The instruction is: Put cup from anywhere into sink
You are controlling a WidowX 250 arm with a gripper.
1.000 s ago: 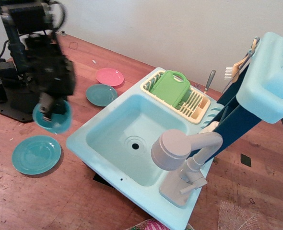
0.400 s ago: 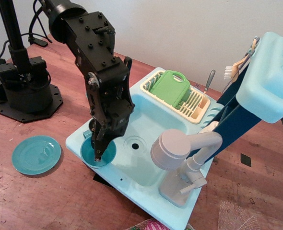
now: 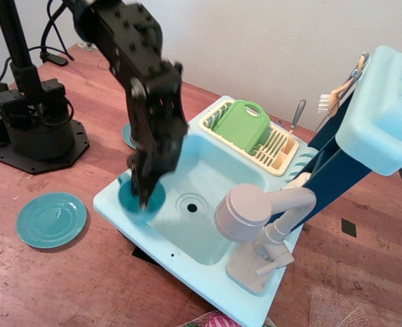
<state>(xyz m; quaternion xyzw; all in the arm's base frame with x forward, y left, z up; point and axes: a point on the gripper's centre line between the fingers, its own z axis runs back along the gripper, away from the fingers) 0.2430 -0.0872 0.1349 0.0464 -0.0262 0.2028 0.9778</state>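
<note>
Cup, left of middle, looks light and hard; the gripper pinches its rim over the sink.

A robot lab or test bench is shown, dressed as a play kitchen. A toy sink with a grey faucet and a dish rack at 1 o'clock is set on a worn wooden table. An arm base is bolted at 9 o'clock, with cables trailed along a bare white wall.
</note>
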